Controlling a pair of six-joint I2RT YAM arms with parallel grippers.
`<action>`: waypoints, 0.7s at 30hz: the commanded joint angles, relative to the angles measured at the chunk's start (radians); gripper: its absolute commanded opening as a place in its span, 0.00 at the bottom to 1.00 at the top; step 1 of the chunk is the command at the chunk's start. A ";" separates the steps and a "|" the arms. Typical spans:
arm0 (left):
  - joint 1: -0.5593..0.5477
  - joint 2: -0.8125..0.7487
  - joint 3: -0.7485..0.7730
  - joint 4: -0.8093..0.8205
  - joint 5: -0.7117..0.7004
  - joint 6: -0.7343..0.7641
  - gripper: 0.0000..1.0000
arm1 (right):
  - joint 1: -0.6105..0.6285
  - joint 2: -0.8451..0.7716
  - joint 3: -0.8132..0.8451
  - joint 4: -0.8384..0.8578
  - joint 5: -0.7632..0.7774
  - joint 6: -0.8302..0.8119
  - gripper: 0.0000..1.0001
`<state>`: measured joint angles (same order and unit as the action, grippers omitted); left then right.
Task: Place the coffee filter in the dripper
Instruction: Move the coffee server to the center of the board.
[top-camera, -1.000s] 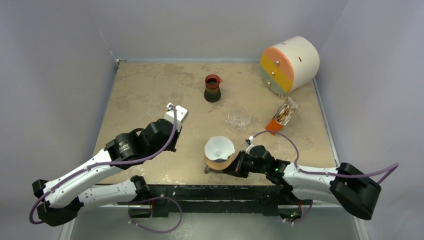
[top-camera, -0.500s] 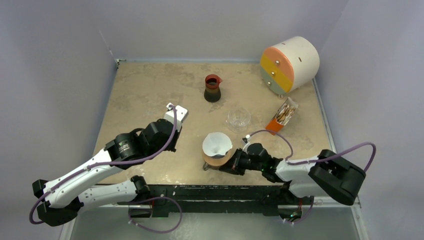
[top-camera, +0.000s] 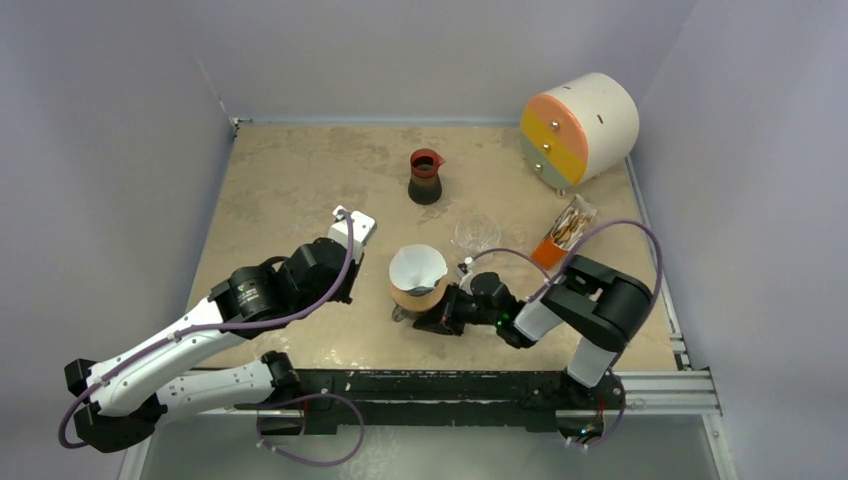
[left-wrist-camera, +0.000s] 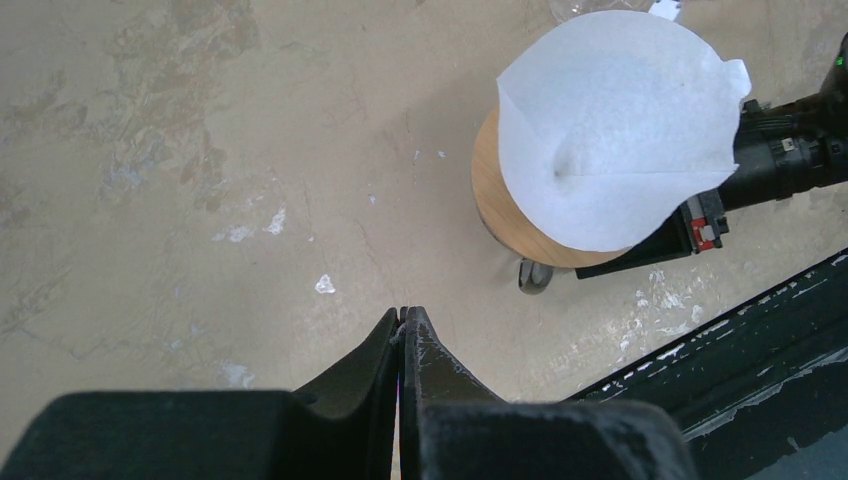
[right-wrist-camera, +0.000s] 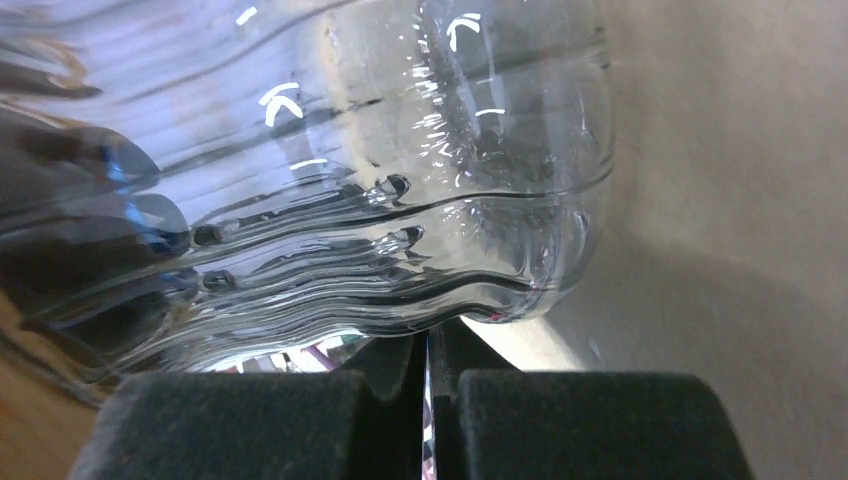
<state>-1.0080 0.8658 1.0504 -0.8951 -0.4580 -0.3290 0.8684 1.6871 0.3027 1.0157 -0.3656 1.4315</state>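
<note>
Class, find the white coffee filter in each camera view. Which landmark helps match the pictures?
Top external: coffee filter mid-picture, just below centre.
Left wrist: upper right, an open white cone.
Right wrist: not in it; clear ribbed glass fills the view.
Shared landmark: the tan wooden ring under the filter, in top and left-wrist views.

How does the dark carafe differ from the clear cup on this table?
The carafe is dark and opaque with a red rim; the cup is clear glass all through. The carafe looks taller, the cup lower and wide-mouthed. The carafe stands farther back, and the cup sits nearer the filter. Both stand upright on the table.
</note>
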 joint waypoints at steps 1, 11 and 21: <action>0.006 -0.010 -0.003 0.023 -0.012 0.010 0.00 | -0.005 0.096 0.067 0.190 -0.057 0.021 0.00; 0.006 -0.010 -0.003 0.026 -0.008 0.013 0.00 | -0.005 0.165 0.226 0.094 -0.086 -0.029 0.00; 0.006 -0.016 -0.003 0.025 -0.007 0.015 0.00 | -0.003 0.285 0.346 0.103 -0.112 -0.025 0.00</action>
<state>-1.0080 0.8631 1.0496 -0.8951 -0.4580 -0.3286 0.8680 1.9388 0.5945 1.0943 -0.4484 1.4265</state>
